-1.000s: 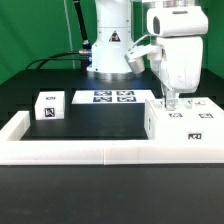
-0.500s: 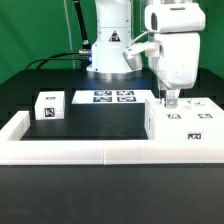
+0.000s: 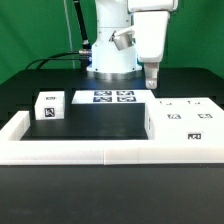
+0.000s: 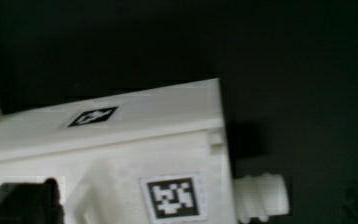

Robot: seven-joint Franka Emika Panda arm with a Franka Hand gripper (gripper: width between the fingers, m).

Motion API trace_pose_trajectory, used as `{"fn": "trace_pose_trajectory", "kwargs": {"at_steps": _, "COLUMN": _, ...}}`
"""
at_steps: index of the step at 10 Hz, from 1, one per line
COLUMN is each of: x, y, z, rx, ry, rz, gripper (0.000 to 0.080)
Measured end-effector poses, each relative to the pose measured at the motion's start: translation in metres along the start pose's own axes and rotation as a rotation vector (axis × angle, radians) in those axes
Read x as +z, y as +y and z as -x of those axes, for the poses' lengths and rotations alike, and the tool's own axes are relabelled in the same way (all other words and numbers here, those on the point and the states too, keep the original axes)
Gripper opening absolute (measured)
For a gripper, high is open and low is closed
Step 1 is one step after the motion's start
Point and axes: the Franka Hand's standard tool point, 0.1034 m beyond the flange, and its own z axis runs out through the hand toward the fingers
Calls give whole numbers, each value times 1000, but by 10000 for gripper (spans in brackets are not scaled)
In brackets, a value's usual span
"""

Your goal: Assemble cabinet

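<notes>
The large white cabinet piece (image 3: 185,118) with several small tags lies at the exterior view's right, against the front rim wall. A small white tagged box (image 3: 48,106) sits apart at the exterior view's left. My gripper (image 3: 152,76) hangs in the air above and behind the large piece's left end, touching nothing. In the wrist view the cabinet piece (image 4: 105,150) shows two tags and a white round knob (image 4: 265,192) on its side. Two dark fingers show at the frame edges, and nothing lies between the jaws.
The marker board (image 3: 113,97) lies flat at the table's middle back. A low white rim wall (image 3: 90,152) runs along the front and up the left side. The robot's base (image 3: 112,55) stands behind.
The gripper has risen off the top of the large cabinet piece and moved toward the exterior view's left. The piece and the small box have not moved.
</notes>
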Motion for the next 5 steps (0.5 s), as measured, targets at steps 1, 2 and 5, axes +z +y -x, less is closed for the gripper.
{"fn": "trace_pose_trajectory", "kwargs": {"at_steps": 1, "x": -1, "y": -16, "z": -3, "rx": 76, "ry": -3, "rz": -6, "gripper": 796}}
{"fn": "trace_pose_trajectory", "kwargs": {"at_steps": 2, "x": 0, "y": -23, "z": -10, "rx": 100, "ry": 16, "rz": 10, "gripper": 796}}
{"fn": "trace_pose_trajectory", "kwargs": {"at_steps": 5, "x": 5, "y": -37, "z": -16, "rx": 136, "ry": 21, "rz": 0, "gripper": 797}}
